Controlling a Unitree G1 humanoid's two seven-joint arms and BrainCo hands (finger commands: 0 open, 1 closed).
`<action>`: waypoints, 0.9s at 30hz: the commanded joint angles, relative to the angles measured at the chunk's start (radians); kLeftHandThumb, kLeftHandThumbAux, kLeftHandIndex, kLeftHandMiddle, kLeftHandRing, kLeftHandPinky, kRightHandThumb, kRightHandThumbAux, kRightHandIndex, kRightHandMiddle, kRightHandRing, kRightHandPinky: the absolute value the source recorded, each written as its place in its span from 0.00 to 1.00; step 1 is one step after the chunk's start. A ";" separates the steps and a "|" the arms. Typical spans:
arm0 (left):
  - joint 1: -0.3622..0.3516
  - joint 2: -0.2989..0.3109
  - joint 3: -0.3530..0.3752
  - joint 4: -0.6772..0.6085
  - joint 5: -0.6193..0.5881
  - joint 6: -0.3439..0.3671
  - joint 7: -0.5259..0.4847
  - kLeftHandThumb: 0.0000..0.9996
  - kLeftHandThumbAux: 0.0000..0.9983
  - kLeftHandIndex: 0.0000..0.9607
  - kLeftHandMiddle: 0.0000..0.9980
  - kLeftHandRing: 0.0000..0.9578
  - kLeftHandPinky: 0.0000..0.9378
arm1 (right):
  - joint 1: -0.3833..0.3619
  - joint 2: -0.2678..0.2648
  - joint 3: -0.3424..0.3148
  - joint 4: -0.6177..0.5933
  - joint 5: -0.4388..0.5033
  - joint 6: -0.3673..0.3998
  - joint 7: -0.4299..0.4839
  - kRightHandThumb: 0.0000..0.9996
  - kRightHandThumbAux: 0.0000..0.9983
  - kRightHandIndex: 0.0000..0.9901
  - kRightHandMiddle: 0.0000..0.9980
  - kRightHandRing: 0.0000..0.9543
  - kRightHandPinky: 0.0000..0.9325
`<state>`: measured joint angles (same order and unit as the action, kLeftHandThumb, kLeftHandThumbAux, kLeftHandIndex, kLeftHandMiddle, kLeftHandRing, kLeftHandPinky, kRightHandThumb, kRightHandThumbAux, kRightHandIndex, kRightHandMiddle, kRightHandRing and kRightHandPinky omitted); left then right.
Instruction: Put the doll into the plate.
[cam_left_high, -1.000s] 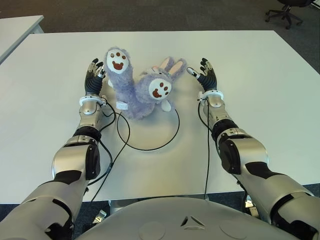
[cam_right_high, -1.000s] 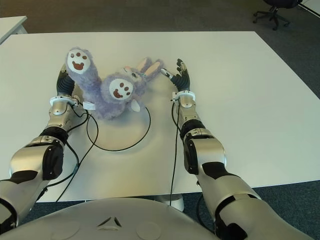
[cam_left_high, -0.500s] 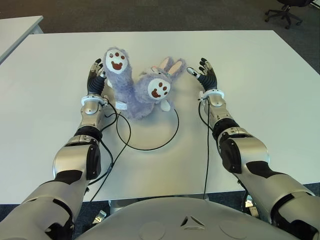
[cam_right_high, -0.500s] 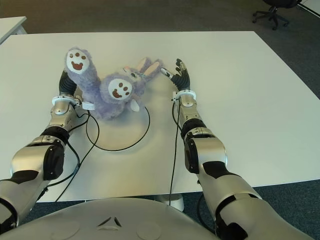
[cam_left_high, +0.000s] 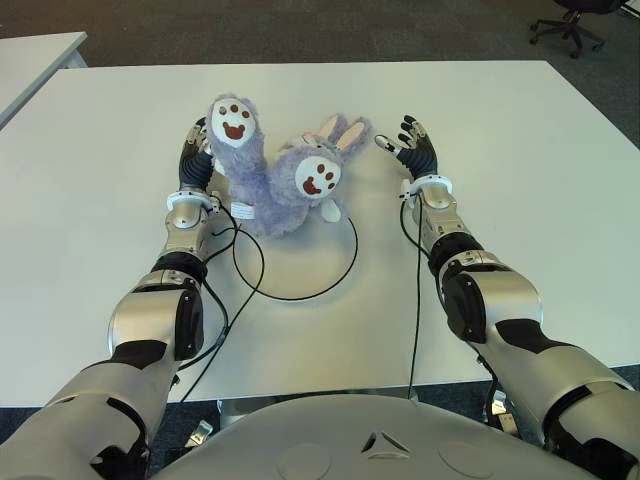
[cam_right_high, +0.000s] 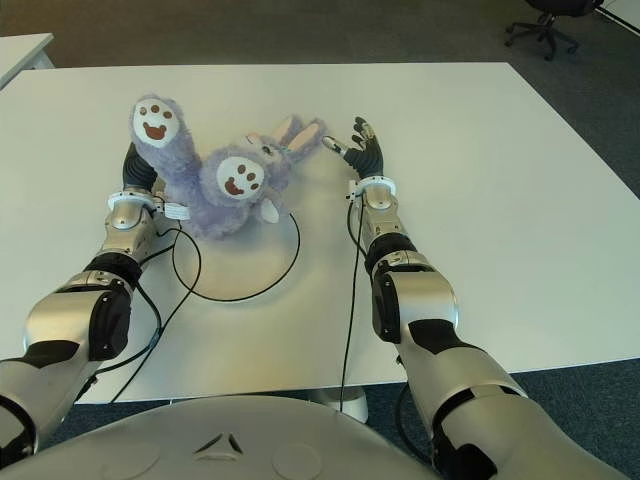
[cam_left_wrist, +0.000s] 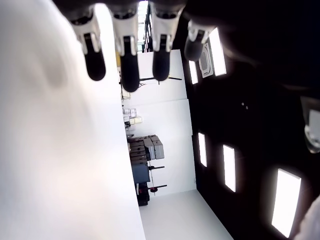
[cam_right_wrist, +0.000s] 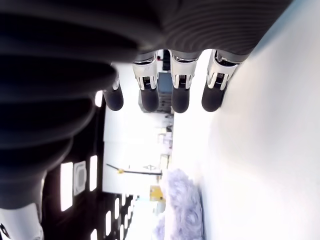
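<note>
The robot's left hand sits on the left side of a white table, fingers stretched out straight and holding nothing. It is just beside the doll, close against the doll's raised furry leg; whether the two touch cannot be told. The right hand shows on the other side of the doll, also with fingers extended and spread, empty, with almost no gap between its thumb tip and the doll's ears.

The doll is a fluffy lilac plush rabbit lying between the two hands. One leg stands upright, showing a white sole with brown paw marks; a second white sole faces the camera lower down. Its pink-lined ears point toward the right hand.

The plate appears as a flat white disc with a thin dark rim, nearly the same colour as the table. The doll's lower body overlaps the far edge of this rim, while most of the plate nearer the robot lies bare. Black cables run along both forearms.
</note>
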<state>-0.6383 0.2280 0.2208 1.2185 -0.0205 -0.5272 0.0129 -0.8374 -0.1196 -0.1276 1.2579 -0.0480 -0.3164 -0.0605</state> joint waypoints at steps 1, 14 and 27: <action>0.081 -0.049 0.002 0.056 -0.005 0.046 0.022 0.00 0.38 0.00 0.15 0.20 0.21 | 0.087 0.021 0.009 0.081 -0.013 0.160 0.011 0.11 0.74 0.06 0.06 0.06 0.07; 0.081 -0.050 0.008 0.056 -0.010 0.046 0.016 0.00 0.39 0.01 0.16 0.21 0.20 | 0.098 0.023 0.014 0.083 -0.014 0.181 0.010 0.11 0.77 0.04 0.04 0.04 0.06; 0.079 -0.054 0.012 0.059 -0.014 0.048 0.017 0.00 0.38 0.00 0.15 0.19 0.19 | 0.105 0.025 0.018 0.081 -0.018 0.156 -0.003 0.06 0.77 0.04 0.04 0.03 0.05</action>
<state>-0.6371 0.2161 0.2306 1.2197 -0.0288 -0.5290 0.0129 -0.8445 -0.1269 -0.1178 1.2572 -0.0512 -0.2741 -0.0692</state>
